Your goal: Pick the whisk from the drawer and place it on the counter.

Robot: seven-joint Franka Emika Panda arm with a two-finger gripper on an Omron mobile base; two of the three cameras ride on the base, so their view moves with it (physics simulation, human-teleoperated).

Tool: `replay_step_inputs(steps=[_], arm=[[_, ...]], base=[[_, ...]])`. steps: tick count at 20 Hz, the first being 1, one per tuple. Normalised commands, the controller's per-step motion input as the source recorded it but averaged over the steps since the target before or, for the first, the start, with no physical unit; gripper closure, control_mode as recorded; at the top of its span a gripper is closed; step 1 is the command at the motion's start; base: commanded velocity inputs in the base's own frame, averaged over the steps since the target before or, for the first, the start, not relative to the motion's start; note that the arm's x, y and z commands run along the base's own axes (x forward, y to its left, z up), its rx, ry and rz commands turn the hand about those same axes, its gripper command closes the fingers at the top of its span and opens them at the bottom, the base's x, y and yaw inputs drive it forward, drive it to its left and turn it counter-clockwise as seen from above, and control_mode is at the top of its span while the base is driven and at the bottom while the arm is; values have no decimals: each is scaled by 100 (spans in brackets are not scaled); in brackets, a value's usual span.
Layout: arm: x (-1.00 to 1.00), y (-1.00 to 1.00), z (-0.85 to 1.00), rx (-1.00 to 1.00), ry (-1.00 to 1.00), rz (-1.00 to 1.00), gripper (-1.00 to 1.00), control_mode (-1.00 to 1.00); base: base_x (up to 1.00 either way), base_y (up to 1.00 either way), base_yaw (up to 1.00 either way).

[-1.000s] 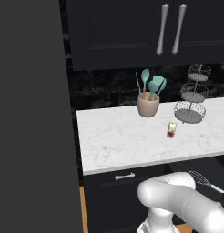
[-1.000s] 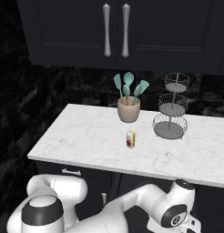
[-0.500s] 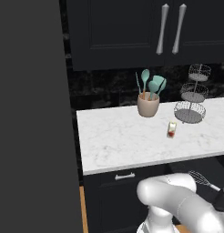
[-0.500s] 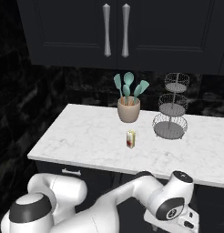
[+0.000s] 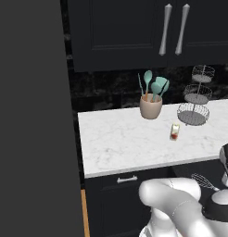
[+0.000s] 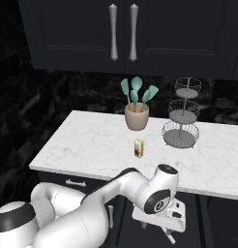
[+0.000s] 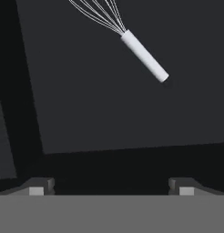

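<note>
Hand view — whisk (image 7: 143, 55) flat in drawer (image 7: 123, 109) | pincer (image 7: 111, 189) spread, above

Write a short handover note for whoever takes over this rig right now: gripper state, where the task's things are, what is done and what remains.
Gripper: open, empty, above the open drawer, tips well short of the whisk.
Whisk: lying on the drawer's dark floor, handle towards the gripper; also visible in the left base view.
Counter: no whisk on it.
Done: drawer open.
Left: descend, grasp the handle, lift, place on the counter.
</note>
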Motion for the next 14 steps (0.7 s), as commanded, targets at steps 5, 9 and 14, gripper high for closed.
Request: replay_step_inputs(steps=[5, 9, 14], arm=[[50, 10, -1, 0, -3, 18, -100, -100], [14, 0, -28, 0, -8, 1, -100, -100], [6, 0, -52, 0, -12, 1, -100, -100]], base=[[0, 0, 0], [0, 0, 0], [0, 0, 0]])
